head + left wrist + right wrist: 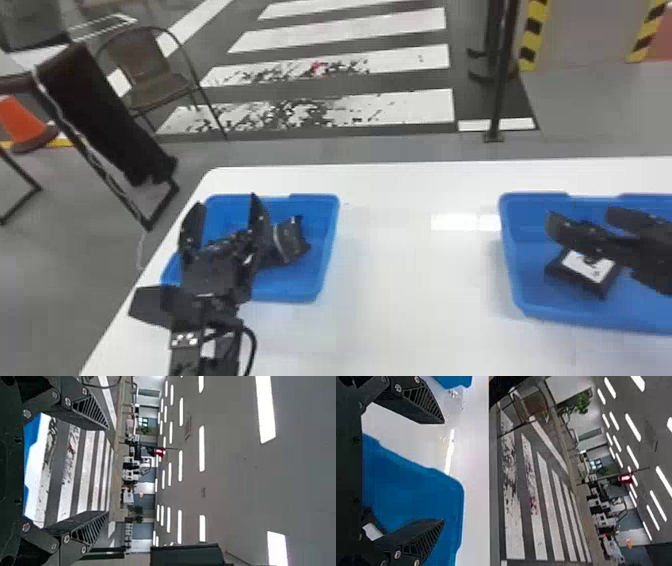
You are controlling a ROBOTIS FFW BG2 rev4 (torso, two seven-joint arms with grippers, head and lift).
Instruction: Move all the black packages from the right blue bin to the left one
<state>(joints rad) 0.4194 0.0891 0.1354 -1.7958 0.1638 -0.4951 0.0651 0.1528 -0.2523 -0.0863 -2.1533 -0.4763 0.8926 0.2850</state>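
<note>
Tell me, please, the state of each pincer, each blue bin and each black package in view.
Left pincer, open
Right pincer, open
Left blue bin, open-topped, in use
Right blue bin, open-topped, in use
Left-bin package, partly hidden
Right-bin package, lying with white label up

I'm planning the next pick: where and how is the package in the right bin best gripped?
Probably by two opposite black sides, coming down from above. The package lies with its broad labelled face up, leaving narrower sides to clamp, and its left side stands off the wall of the bin.
</note>
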